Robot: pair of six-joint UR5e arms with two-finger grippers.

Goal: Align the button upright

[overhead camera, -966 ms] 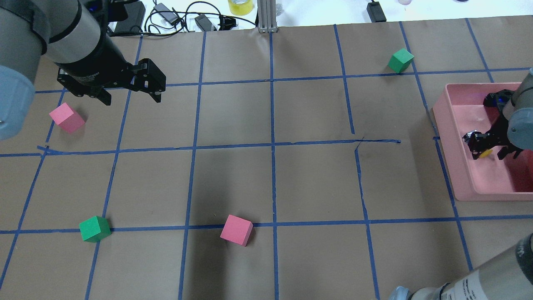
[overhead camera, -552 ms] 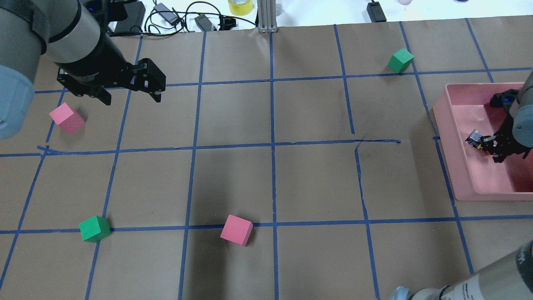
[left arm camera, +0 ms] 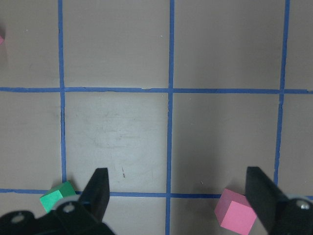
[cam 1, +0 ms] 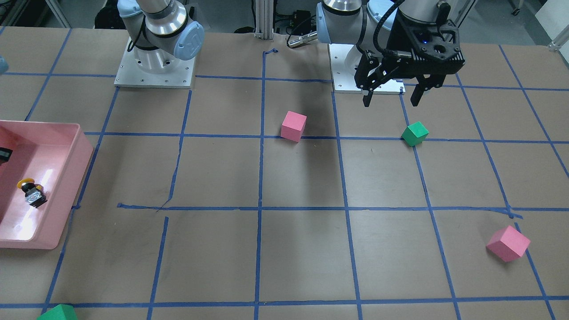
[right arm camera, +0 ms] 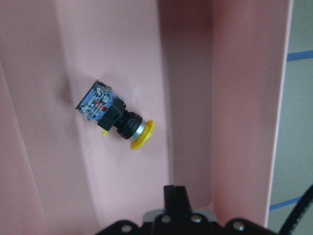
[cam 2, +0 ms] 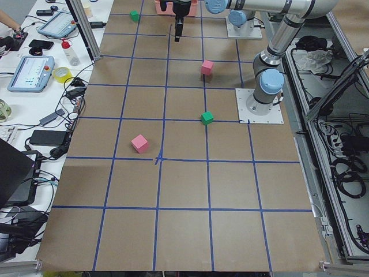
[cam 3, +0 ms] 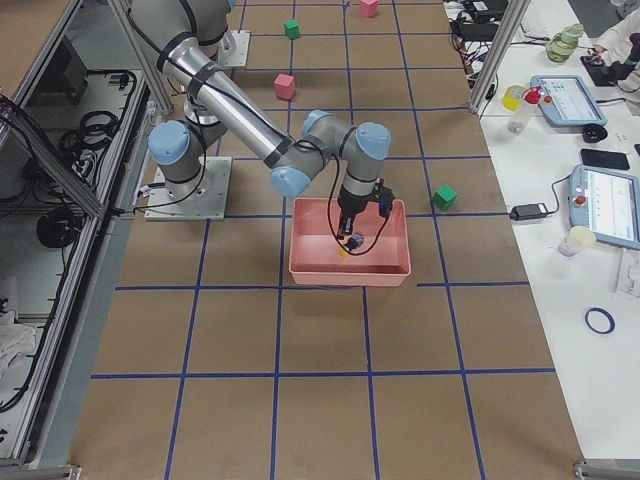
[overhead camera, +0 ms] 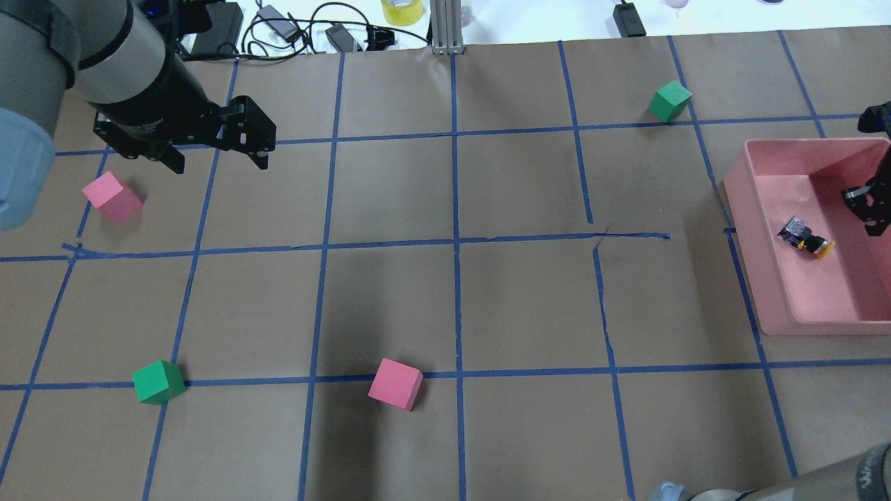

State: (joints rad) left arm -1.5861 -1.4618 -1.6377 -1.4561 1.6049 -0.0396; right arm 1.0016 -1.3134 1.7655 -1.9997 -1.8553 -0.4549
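The right gripper (overhead camera: pixel 868 209) hangs over the pink bin (overhead camera: pixel 755 209), its jaw gap not readable in any view. Its wrist camera shows the button (right arm camera: pixel 115 116) lying on its side, untouched, blue-labelled base exposed. The left gripper (cam 1: pixel 391 95) hovers spread wide, empty, near a green cube (cam 1: pixel 414 134).

left arm: enters overhead view from 10 o'clock, wrist pointing down | left gripper (overhead camera: pixel 212 149): above the table, fingers (left arm camera: pixel 100 188) spread wide, holding nothing | right arm: reaches in from 3 o'clock edge of overhead view | right gripper (overhead camera: pixel 866 209): mostly cropped, aperture unclear, nothing seen in it
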